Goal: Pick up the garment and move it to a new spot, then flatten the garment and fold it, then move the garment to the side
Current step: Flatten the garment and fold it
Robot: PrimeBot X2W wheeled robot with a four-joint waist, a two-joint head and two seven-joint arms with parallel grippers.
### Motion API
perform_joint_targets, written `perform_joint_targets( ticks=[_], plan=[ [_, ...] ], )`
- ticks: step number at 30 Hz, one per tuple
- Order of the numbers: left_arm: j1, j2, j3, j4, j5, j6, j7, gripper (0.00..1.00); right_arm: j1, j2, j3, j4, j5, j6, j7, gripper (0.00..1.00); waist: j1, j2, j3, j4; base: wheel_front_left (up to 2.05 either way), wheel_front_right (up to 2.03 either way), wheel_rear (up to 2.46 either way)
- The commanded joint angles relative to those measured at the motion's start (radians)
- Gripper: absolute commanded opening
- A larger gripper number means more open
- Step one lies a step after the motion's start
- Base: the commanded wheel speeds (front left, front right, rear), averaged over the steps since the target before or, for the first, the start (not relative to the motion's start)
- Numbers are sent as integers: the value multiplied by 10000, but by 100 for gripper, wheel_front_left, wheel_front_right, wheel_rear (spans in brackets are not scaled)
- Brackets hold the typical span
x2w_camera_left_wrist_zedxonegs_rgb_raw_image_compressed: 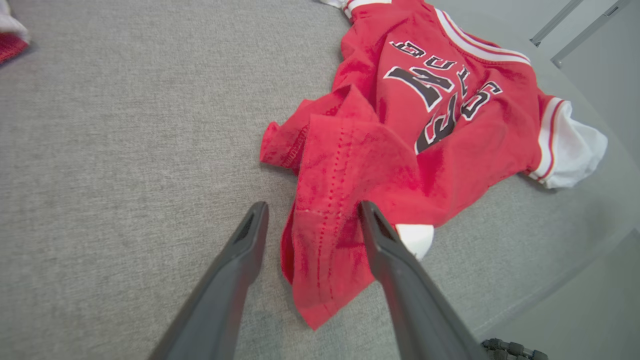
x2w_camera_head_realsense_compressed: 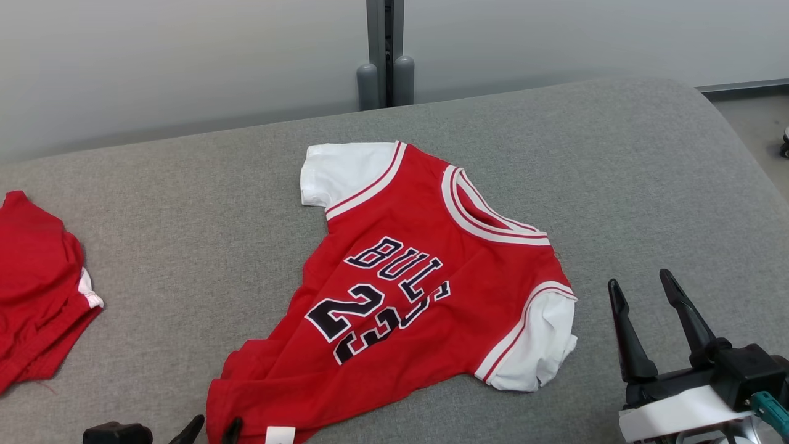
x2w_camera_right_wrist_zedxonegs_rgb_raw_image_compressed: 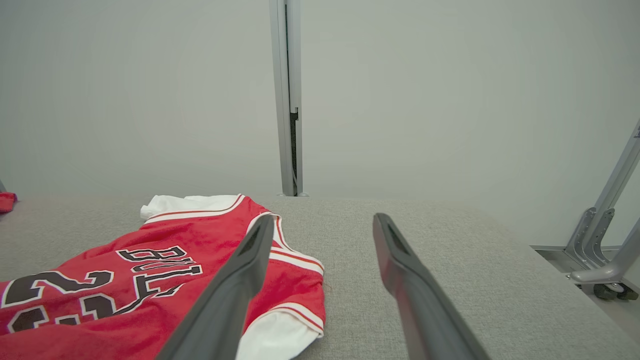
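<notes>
In the head view, a red basketball shirt with white sleeves and black letters (x2w_camera_head_realsense_compressed: 425, 290) lies in the middle of the frame on the grey cloth-covered table (x2w_camera_head_realsense_compressed: 616, 160). It looks bumpy near the bottom. Another red cloth (x2w_camera_head_realsense_compressed: 37, 277) sits at the left edge. The left gripper (x2w_camera_head_realsense_compressed: 216, 430) pokes up at the bottom edge, by the shirt's hem. The right gripper (x2w_camera_head_realsense_compressed: 640, 282) is at the lower right, wide open and holding nothing.

In the left wrist view, the left gripper is wide open. The bunched hem lies between its fingers (x2w_camera_left_wrist_zedxonegs_rgb_raw_image_compressed: 250, 240), not pinched yet.

In the right wrist view, the shirt is at the lower left.

I think the hem should be pinched deep, then pulled slowly so the folds come flat.
</notes>
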Motion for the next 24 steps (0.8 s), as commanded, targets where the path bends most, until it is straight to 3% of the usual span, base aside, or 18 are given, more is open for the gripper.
perform_joint_targets(
  ticks=[1,3,10,18,24],
  plan=[
    [-232,6,-4,121,-1,-131,-43,36,-104,-61,-21,14,44,1,-49,100,0,0,32,-32,0,0,0],
    [-262,55,-65,223,-27,-214,45,0,-105,-61,-53,15,62,1,-49,100,0,0,59,-53,0,0,0],
    [-131,310,-88,-111,77,-172,176,0,50,-60,-248,-10,67,1,-49,100,0,0,73,126,0,0,0],
    [610,740,-727,-1990,-44,-220,1038,0,170,-60,-429,-22,-11,1,-49,100,0,0,16,1011,0,0,0],
    [801,186,-1269,-1424,-1152,-828,1642,0,19,-58,-219,39,-44,1,-49,100,0,0,127,1577,0,0,0]
  ],
)
